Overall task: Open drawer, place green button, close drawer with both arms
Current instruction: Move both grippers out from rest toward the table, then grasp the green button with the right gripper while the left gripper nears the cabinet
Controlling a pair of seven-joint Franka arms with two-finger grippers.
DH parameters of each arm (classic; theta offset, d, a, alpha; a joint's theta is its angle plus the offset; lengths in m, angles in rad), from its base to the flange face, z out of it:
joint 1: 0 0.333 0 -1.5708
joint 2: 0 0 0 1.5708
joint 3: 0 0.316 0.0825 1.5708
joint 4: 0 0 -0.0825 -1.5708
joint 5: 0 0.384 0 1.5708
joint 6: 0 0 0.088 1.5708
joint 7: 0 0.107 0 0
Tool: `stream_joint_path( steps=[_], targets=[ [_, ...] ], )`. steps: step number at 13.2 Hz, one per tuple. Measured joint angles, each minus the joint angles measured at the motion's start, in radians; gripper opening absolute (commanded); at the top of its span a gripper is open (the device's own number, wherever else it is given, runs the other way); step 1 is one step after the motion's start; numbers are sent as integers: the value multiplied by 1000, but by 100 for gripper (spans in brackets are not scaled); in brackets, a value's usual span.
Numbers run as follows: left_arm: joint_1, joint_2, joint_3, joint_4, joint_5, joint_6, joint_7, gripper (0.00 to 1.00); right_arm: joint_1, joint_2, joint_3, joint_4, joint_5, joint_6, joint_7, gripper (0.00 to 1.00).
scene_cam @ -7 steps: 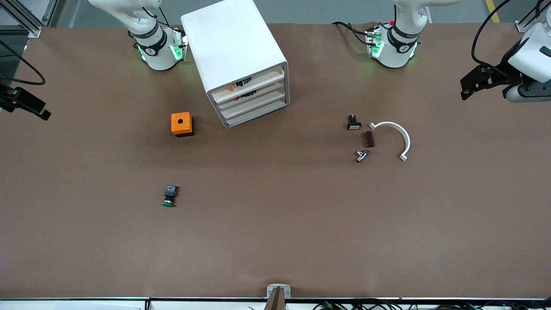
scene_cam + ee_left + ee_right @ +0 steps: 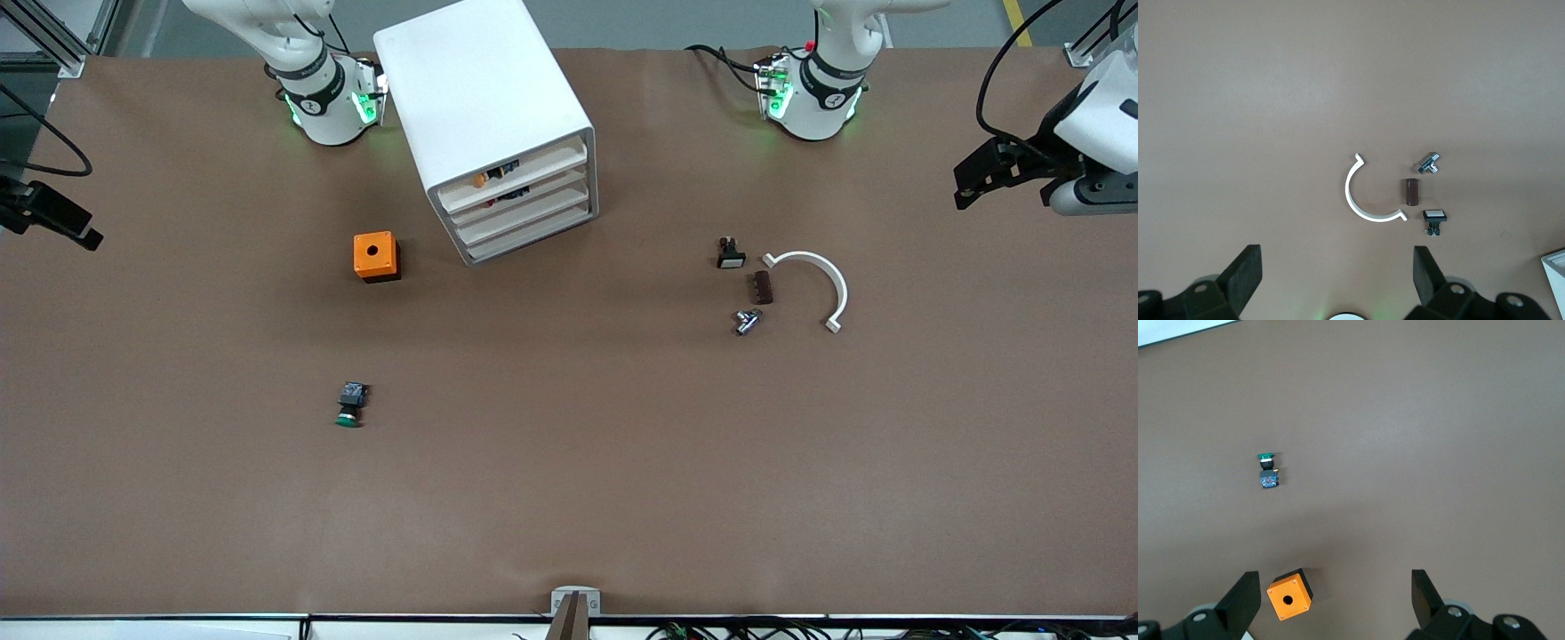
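The button (image 2: pixel 350 405) lies on its side on the worktop (image 2: pixel 569 462), nearer the camera than the orange cube (image 2: pixel 376 256). It looks light, hard and prone to roll; grip its squarish body. The drawer (image 2: pixel 520 190) is closed. Left gripper (image 2: pixel 1337 270) and right gripper (image 2: pixel 1336 590) hover high, jaws apart, empty.

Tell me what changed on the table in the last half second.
Very little. The left gripper, up over the left arm's end of the table, shifted slightly toward that edge, fingers open. The right gripper is open too. The button, the drawer, the cabinet and the orange cube stayed put.
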Motion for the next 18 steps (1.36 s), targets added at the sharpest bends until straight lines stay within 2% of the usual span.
stream_joint_path(
  steps=[4, 8, 12, 15, 18],
  targets=[
    [-5, 104, -3, 5, 0, 18, -10, 100, 0, -1, 0, 0, 0, -1, -1, 100],
    [-25, 245, -13, 7, -25, 91, -167, 100, 29, 37, 16, -9, 0, 0, -11, 100],
    [-76, 355, -20, 10, -39, 144, -365, 100, 106, 187, 23, -18, 11, 78, -6, 100],
    [-147, 446, -23, 10, -40, 175, -568, 100, 150, 322, 25, -20, 103, 159, -6, 100],
    [-244, 551, -25, 41, -40, 193, -767, 100, 201, 436, 26, -22, 120, 276, -5, 100]
  ],
)
